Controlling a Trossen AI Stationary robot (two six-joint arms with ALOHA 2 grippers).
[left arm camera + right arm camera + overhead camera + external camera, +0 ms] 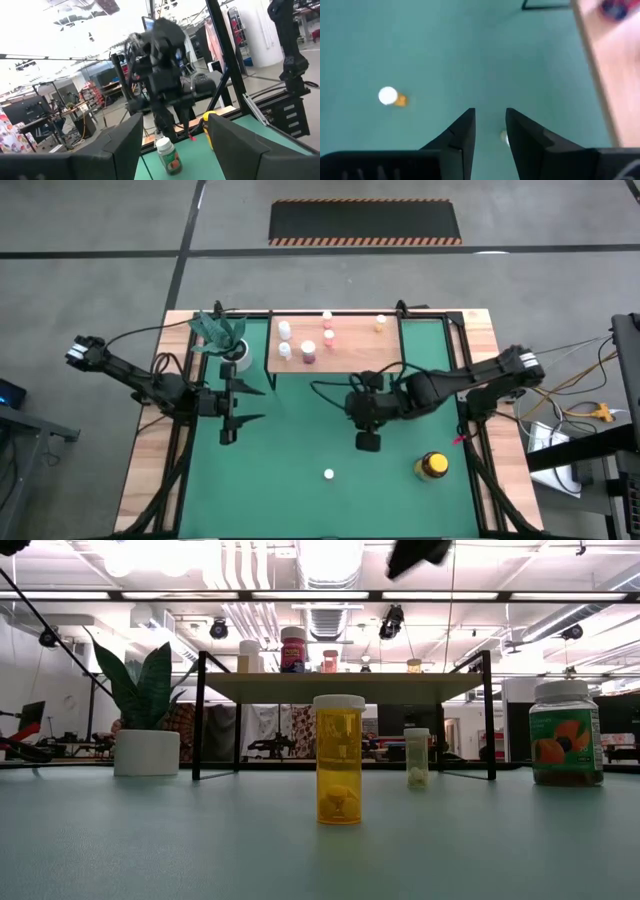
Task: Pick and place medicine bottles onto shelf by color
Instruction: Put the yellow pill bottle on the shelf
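Observation:
An orange bottle (328, 474) (340, 772) with a white cap stands upright on the green mat. So do a small white bottle (417, 757), a greenish white-lidded jar (566, 733) (167, 155) and a yellow-lidded jar (432, 466). The shelf (390, 340) (345, 687) at the far side carries several small bottles. My right gripper (368, 442) (490, 125) hangs above the mat, open a narrow gap and holding nothing. A white cap (504, 136) shows far below its fingers. My left gripper (230, 415) stands open left of centre.
A white pot with a green plant (230, 345) (147, 740) stands beside the shelf's left end. Black frame posts run along both sides of the table. Bare mat lies between the two grippers and toward the near edge.

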